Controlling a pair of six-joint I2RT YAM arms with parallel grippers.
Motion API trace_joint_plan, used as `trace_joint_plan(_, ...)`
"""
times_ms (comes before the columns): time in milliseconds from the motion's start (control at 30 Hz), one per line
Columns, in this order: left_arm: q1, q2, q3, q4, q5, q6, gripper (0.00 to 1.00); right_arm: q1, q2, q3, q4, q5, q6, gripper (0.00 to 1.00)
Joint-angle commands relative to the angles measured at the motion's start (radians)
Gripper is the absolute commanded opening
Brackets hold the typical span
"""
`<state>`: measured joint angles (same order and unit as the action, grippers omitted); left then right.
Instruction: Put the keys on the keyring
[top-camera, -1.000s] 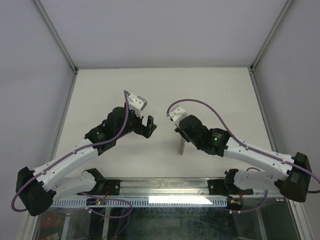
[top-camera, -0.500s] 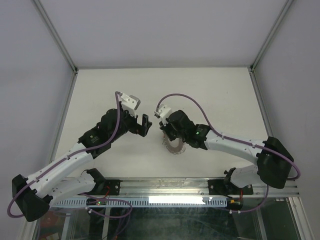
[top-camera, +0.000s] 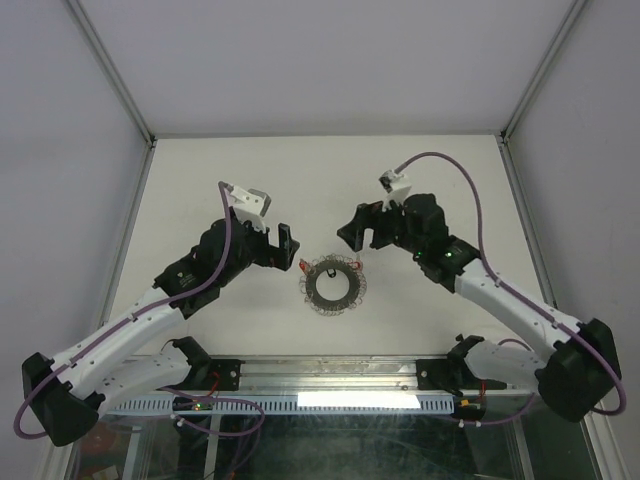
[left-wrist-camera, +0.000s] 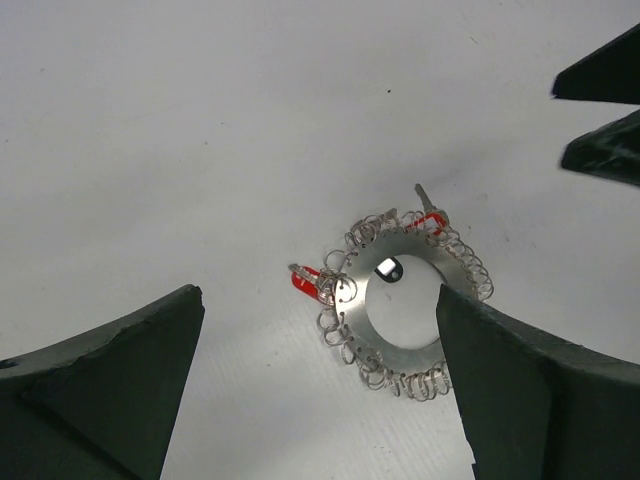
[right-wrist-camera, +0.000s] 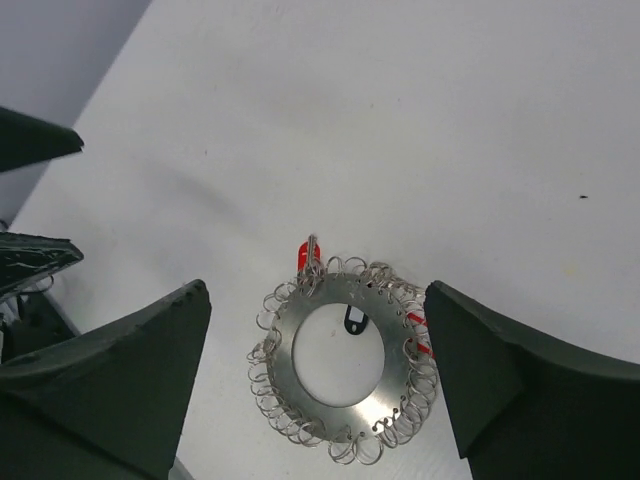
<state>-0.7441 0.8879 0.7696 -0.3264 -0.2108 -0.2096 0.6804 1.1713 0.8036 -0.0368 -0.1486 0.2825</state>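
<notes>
Standing wide apart with nothing between its fingers, the left tool (top-camera: 283, 250) hangs just left of centre in the top view. The right tool (top-camera: 359, 234) is equally spread and empty, up and to the right of centre. Between and slightly below them the keyring (top-camera: 333, 287) lies flat on the white desk (top-camera: 200, 200), touched by neither.

The keyring reads as a thin silvery metal annulus whose outer rim is fringed with many small wire loops (right-wrist-camera: 290, 415). In the left wrist view a red-tagged key (left-wrist-camera: 303, 281) sits against the fringe at its left, and a second red tag (left-wrist-camera: 430, 222) shows at its upper right. Whether either is actually threaded on I cannot tell.

The whole thing is probably light. The plate looks stiff, the loops loose and prone to snag, and the metal slick on the desk, so it may slide rather than lift. A likely hold is one finger through the middle, pinching the plate's band. For a key, the plastic tag offers the thicker, grippier purchase.
</notes>
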Motion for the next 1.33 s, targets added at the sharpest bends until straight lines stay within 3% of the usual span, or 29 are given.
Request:
trace_joint_plan(0,0.01,-0.014,0.037,-0.007,-0.059,-0.116,0.99,-0.101,-0.149,0.04,-0.119,-0.091,0.111,0.94)
trace_joint_plan(67,0.009,-0.038,0.045,-0.026,-0.066,-0.141,0.99,-0.123,-0.207,0.063,-0.207,-0.084,0.062,1.0)
trace_joint_plan(433,0.009,-0.377,0.015,-0.18,-0.266,-0.16,0.99,-0.127,-0.593,0.104,-0.463,0.209,-0.037,1.0)
trace_joint_plan(633,0.01,-0.505,-0.038,-0.229,-0.325,-0.154,0.99,-0.127,-0.746,0.054,-0.495,0.292,-0.042,1.0)
trace_joint_plan(800,0.01,-0.513,-0.094,-0.215,-0.319,-0.166,0.99,-0.127,-0.787,0.017,-0.527,0.347,-0.01,1.0)
trace_joint_plan(1300,0.01,-0.43,-0.078,-0.229,-0.333,-0.12,0.99,-0.127,-0.828,-0.079,-0.531,0.387,-0.006,1.0)
